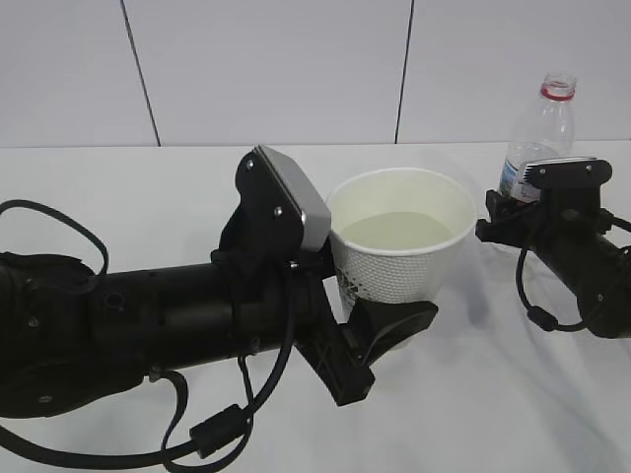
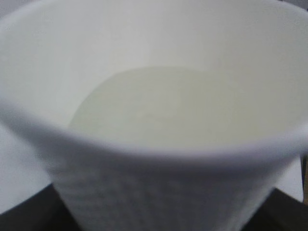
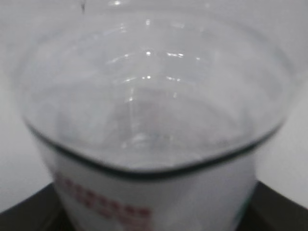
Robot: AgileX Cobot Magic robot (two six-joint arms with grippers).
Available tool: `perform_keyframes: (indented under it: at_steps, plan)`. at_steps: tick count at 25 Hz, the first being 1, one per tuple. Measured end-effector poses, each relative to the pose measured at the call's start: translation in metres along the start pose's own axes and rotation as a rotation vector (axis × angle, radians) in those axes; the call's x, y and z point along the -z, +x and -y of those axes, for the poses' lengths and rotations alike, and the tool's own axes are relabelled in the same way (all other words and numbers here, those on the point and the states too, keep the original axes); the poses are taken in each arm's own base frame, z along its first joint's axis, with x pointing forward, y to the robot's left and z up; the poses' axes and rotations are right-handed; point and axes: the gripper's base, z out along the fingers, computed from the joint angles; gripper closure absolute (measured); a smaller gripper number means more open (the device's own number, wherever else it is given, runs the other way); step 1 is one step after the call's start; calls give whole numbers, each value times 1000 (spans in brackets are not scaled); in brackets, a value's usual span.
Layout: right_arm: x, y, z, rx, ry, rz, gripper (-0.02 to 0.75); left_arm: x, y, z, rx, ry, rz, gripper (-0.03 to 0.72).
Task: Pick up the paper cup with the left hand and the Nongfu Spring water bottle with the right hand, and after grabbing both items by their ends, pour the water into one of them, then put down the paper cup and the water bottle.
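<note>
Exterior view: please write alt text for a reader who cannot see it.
The left end effector holds a white paper cup with water inside, upright. At right, the right end effector grips a clear bottle standing upright, uncapped.

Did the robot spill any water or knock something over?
Nothing stands out. The paper cup is upright in the left hand with water inside. The Nongfu Spring water bottle stands upright in the right hand. No puddle shows on the white table.
</note>
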Motion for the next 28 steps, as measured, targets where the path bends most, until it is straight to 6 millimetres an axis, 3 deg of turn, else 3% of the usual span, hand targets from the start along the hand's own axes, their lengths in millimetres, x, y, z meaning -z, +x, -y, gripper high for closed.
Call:
perform_keyframes:
  at_steps: [6, 13, 28]
  plan:
    - [0, 0, 0, 0, 0, 4, 248, 0, 0, 0, 0, 1, 4, 148]
    - [0, -1, 0, -1, 3, 12, 148, 0, 0, 0, 0, 1, 4, 148]
    - [1, -6, 1, -18, 4, 31, 139, 0, 0, 0, 0, 1, 4, 148]
